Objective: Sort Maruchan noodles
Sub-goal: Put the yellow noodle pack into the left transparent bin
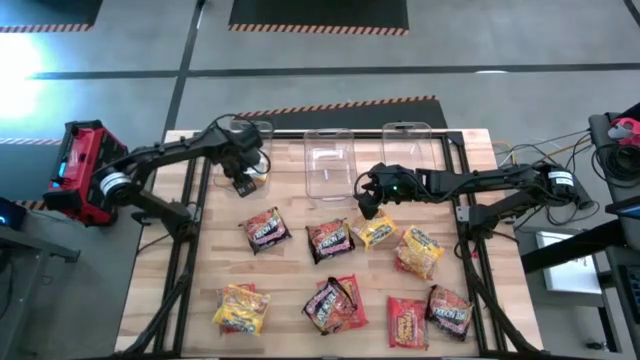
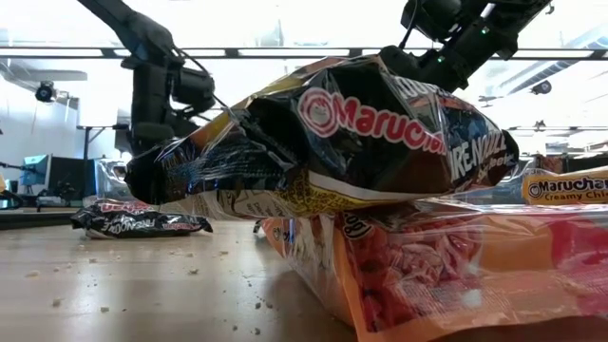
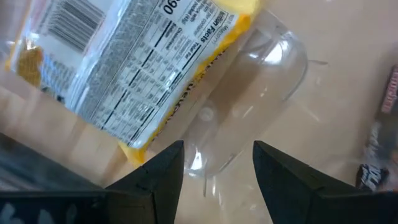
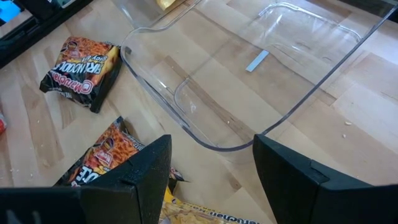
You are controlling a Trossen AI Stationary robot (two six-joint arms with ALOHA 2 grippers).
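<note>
- Sorting ramen packets into clear bins is my job here, and about eleven packets lie loose across the wooden surface [image 1: 290, 300] in front of the bins.
- My left end effector [image 3: 214, 165] hangs over the leftmost bin [image 3: 273, 81] at the far left of the surface. Its fingers stand apart and hold nothing.
- A yellow packet [image 3: 130, 68] lies in that bin, label side down, just beyond those open fingers.
- My right end effector [image 4: 211, 168] hovers near the middle of the surface, between the empty middle bin [image 4: 249, 68] and the packets. Its fingers are spread and empty.
- Another yellow packet [image 1: 376, 231] lies almost under the right end effector, touching a dark packet [image 1: 329, 239] on one side.
- A second dark packet [image 4: 81, 71] lies by itself, farther left.
- As I judge it, the next pick is that near yellow packet.
- To do it well, I would come straight down, straddle one crinkled edge, and close only on that wrapper.
- The neighbouring dark packet could snag and lift with it, so I would approach from the free side.
</note>
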